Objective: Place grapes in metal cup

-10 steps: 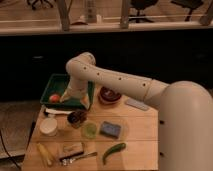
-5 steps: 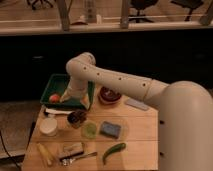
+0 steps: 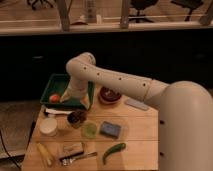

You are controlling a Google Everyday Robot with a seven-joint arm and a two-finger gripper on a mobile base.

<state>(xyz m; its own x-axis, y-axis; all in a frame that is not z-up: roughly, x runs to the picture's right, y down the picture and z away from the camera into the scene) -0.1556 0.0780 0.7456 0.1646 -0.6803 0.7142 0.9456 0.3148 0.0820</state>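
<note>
The grapes (image 3: 74, 115) are the dark brownish clump on the table (image 3: 142, 131), just in front of the green tray (image 3: 62, 78). A darker round shape tight against their near side looks like the metal cup (image 3: 79, 122). I cannot tell where one ends and the other begins, or whether the grapes lie in it. My gripper (image 3: 75, 102) hangs just behind them, over the tray's front rim. Its fingers are spread apart with nothing between them. My arm (image 3: 117, 82) runs left from my white body, rises to a bent elbow above the tray, then drops steeply to the wrist. The tray holds an orange fruit (image 3: 54, 98) in its front left corner. A green cup (image 3: 90, 130) stands just right of the dark clump and nearer the table's front. A white bowl (image 3: 48, 126) stands to the clump's left, and a red bowl (image 3: 110, 95) sits right of the tray. I cannot tell what these three hold. A blue sponge (image 3: 110, 130) lies beside the green cup.
</note>
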